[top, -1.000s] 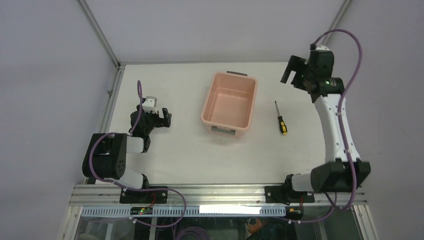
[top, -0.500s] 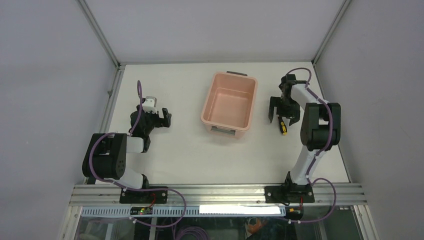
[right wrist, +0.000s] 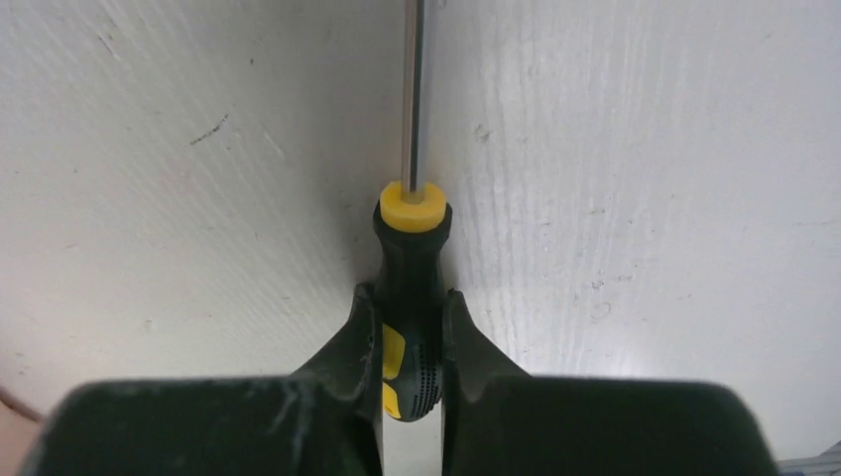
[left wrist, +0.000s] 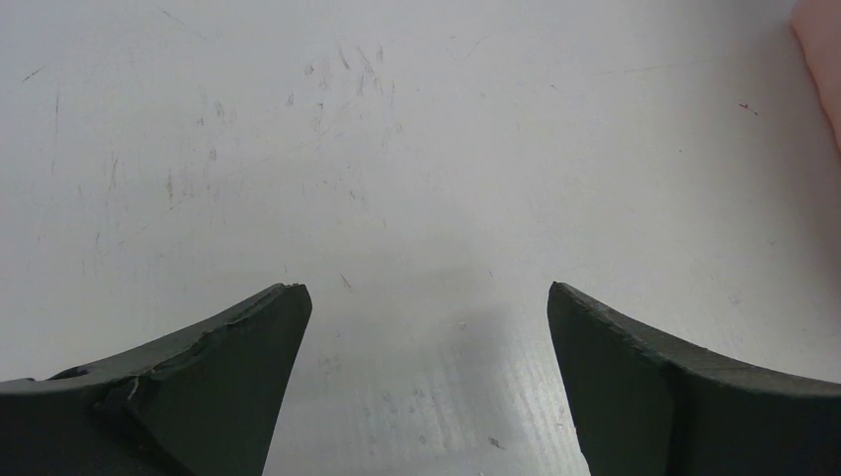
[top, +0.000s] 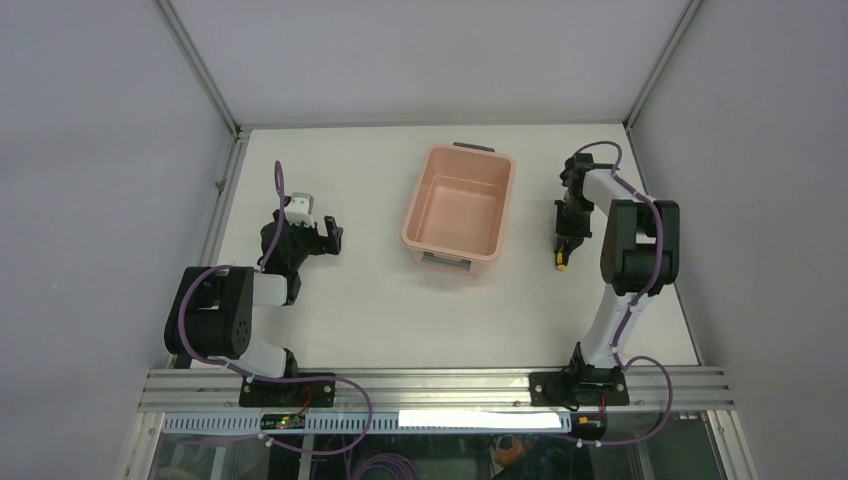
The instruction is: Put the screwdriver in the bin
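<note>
The screwdriver (right wrist: 413,213) lies on the white table to the right of the bin, and my right gripper (right wrist: 410,295) is shut on its black handle. Its thin metal shaft points away from the wrist camera. From above, only the yellow end of the screwdriver (top: 562,265) shows below the right gripper (top: 566,240). The salmon-pink bin (top: 458,210) stands empty at the table's middle back. My left gripper (top: 331,235) rests open on the left side, with nothing between its fingers (left wrist: 268,327).
A metal frame rail (top: 225,190) borders the table on the left and grey walls close in the back and sides. A corner of the bin (left wrist: 828,59) shows at the top right of the left wrist view.
My right arm came down from high at the back right onto the screwdriver, and its jaws closed on the handle. The left arm has not moved.
</note>
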{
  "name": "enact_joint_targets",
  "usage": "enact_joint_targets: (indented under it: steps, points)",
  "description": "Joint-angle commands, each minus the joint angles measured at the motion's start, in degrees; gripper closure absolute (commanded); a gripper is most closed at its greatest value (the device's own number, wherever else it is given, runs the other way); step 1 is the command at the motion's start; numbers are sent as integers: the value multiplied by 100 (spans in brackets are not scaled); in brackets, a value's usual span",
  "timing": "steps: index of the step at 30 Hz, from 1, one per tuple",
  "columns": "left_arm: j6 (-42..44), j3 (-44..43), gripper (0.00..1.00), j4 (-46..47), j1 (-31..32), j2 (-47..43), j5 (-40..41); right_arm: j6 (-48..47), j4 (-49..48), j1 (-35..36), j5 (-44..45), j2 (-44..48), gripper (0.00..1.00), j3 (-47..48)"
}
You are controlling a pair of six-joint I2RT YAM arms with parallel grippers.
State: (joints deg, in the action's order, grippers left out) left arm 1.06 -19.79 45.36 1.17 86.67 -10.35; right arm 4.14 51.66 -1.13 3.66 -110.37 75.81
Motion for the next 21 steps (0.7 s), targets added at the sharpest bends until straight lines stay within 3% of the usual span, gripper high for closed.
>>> enact_joint_targets:
  steps: [1,8,13,18,21]
  points:
    - [70,-86,1,297,31,-70,58,-27,14,-17,192,113,100,264]
    - [74,-89,1,298,32,-69,60,334,937,16,8,1378,100,1001]
    - [72,-86,1,297,31,-65,59,745,1921,157,-534,1745,100,1941]
    - [70,-86,1,298,32,-66,59,1472,1948,795,-825,1821,100,2495]
    - [70,-87,1,299,32,-64,63,1882,1676,1692,-1004,1587,100,2758]
